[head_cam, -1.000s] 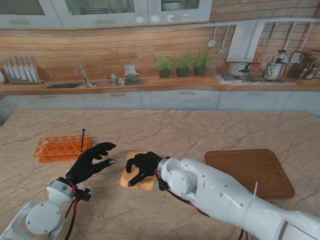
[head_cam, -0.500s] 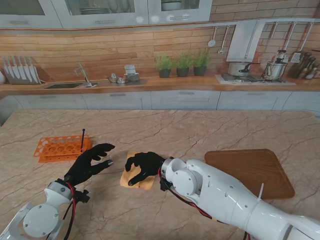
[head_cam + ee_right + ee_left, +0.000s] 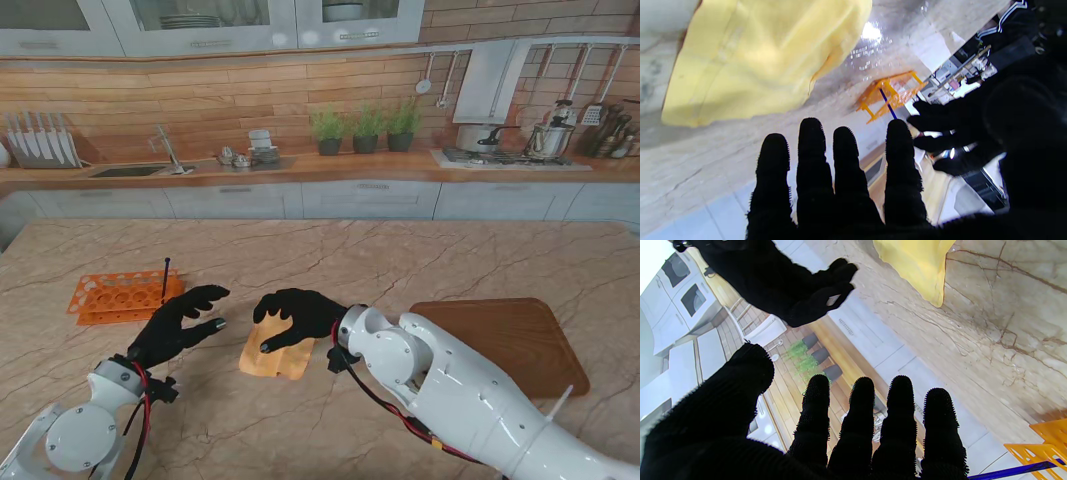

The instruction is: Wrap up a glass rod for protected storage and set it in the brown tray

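A yellow cloth [image 3: 270,355] lies rumpled on the marble table near its middle; it also shows as yellow cloth [image 3: 918,265] and yellow cloth [image 3: 750,56]. My right hand [image 3: 297,315] hovers open just over the cloth's far edge, holding nothing. My left hand [image 3: 180,325] is open to the cloth's left, fingers spread. A dark blue glass rod [image 3: 165,279] stands upright in the orange rack [image 3: 120,296] at the far left, seen too as rod [image 3: 887,105]. The brown tray [image 3: 505,342] lies to the right, partly behind my right arm.
Behind the table runs a kitchen counter with a sink [image 3: 130,171], potted plants [image 3: 365,130] and a stove [image 3: 500,155]. My white right forearm [image 3: 460,395] crosses the table's near right part.
My right hand has lifted off the cloth and now hovers over the cloth's far edge. The left hand has hardly moved.
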You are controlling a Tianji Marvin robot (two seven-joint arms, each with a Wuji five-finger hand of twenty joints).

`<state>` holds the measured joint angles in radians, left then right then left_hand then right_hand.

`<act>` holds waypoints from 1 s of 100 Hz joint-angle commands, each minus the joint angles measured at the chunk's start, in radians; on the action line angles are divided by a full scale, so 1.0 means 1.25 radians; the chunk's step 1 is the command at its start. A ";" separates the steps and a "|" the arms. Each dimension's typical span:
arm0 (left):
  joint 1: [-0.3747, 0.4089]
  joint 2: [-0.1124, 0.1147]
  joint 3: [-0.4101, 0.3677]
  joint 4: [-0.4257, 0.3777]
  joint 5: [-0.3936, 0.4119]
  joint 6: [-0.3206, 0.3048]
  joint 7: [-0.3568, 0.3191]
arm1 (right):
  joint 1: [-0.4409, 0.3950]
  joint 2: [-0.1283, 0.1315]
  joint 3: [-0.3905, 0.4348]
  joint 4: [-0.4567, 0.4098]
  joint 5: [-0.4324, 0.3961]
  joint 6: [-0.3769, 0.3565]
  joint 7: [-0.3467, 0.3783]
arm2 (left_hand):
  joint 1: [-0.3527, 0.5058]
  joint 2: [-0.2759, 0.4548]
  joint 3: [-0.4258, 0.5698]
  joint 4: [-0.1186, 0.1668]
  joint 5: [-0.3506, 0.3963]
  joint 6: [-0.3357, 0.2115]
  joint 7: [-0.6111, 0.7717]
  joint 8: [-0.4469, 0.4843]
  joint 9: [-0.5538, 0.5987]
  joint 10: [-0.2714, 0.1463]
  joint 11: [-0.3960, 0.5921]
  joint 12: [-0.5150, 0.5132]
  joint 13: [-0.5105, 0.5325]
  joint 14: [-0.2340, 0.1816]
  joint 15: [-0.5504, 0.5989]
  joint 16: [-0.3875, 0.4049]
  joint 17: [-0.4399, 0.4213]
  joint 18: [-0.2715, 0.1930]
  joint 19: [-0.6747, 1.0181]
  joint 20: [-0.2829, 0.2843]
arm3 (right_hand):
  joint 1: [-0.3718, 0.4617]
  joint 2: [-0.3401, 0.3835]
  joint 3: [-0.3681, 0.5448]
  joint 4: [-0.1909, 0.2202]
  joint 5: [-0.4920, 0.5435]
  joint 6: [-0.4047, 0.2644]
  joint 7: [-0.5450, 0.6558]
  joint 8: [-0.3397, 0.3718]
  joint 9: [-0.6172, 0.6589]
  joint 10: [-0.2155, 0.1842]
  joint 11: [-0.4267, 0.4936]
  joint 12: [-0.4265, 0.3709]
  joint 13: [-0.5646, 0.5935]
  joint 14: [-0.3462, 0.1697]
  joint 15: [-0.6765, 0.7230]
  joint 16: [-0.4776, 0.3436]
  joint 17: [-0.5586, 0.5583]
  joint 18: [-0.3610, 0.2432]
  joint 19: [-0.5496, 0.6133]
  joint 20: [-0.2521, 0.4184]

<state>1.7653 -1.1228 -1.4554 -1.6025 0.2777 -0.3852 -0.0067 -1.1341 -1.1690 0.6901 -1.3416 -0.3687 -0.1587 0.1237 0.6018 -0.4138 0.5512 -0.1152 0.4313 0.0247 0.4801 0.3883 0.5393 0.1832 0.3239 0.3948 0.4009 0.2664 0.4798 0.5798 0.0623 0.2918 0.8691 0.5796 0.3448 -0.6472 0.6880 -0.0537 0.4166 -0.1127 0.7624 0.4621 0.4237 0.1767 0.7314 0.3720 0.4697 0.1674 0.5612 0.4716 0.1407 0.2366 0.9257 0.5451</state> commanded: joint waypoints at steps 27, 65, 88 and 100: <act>-0.024 0.003 0.007 0.001 0.022 0.009 -0.006 | -0.161 0.061 0.210 -0.142 -0.109 -0.011 0.013 | 0.005 0.023 -0.013 0.022 0.000 -0.003 0.006 0.006 0.007 0.000 0.000 0.006 0.013 0.002 0.001 0.008 -0.007 0.006 0.001 -0.006 | -0.046 0.041 -0.008 0.011 -0.068 -0.025 -0.019 -0.010 -0.015 -0.013 -0.033 -0.020 0.006 -0.023 -0.035 -0.012 -0.001 -0.015 -0.040 -0.012; -0.036 0.005 0.011 0.008 0.044 0.016 -0.008 | -0.391 0.044 0.432 -0.247 -0.143 -0.031 -0.144 | 0.000 0.012 -0.005 0.021 -0.002 -0.004 0.009 0.007 0.007 -0.002 -0.001 0.004 0.012 0.000 -0.005 0.004 -0.007 0.006 -0.003 -0.007 | -0.032 -0.001 -0.007 0.008 -0.065 -0.031 -0.010 -0.004 0.016 -0.019 -0.027 -0.016 0.046 -0.039 -0.015 0.010 0.030 -0.025 -0.064 0.006; -0.048 0.006 -0.006 0.025 0.083 0.002 0.009 | -0.505 0.031 0.513 -0.297 -0.147 -0.067 -0.222 | 0.000 0.009 0.000 0.021 -0.001 -0.002 0.008 0.007 -0.006 -0.001 -0.006 0.001 -0.006 -0.005 -0.026 -0.009 -0.010 0.005 -0.015 -0.013 | -0.032 0.005 -0.017 0.004 -0.072 -0.040 -0.016 -0.007 0.018 -0.028 -0.034 -0.018 0.059 -0.051 -0.022 0.015 0.054 -0.033 -0.093 0.015; -0.063 0.005 -0.024 0.039 0.146 -0.015 0.043 | -0.538 0.026 0.523 -0.314 -0.158 -0.068 -0.255 | 0.004 0.013 0.001 0.021 0.004 0.002 0.009 0.007 -0.001 0.003 -0.003 0.000 -0.001 -0.019 -0.043 -0.025 -0.006 0.007 -0.021 -0.016 | -0.033 0.005 -0.018 0.004 -0.067 -0.042 -0.018 -0.007 0.028 -0.029 -0.040 -0.020 0.068 -0.053 -0.030 0.016 0.061 -0.033 -0.107 0.024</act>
<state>1.6977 -1.1175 -1.4715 -1.5627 0.4377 -0.3943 0.0173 -1.7858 -1.1294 1.3476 -1.7199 -0.5601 -0.2442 -0.1877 0.6017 -0.4138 0.5510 -0.1152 0.4314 0.0247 0.4801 0.3883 0.5394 0.1833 0.3239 0.3948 0.4013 0.2664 0.4399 0.5681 0.0605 0.2925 0.8550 0.5684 0.3339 -0.6164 0.6872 -0.0537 0.3530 -0.1375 0.7479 0.4561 0.4358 0.1650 0.6980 0.3497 0.5312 0.1305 0.5297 0.4817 0.2055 0.2256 0.8238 0.5521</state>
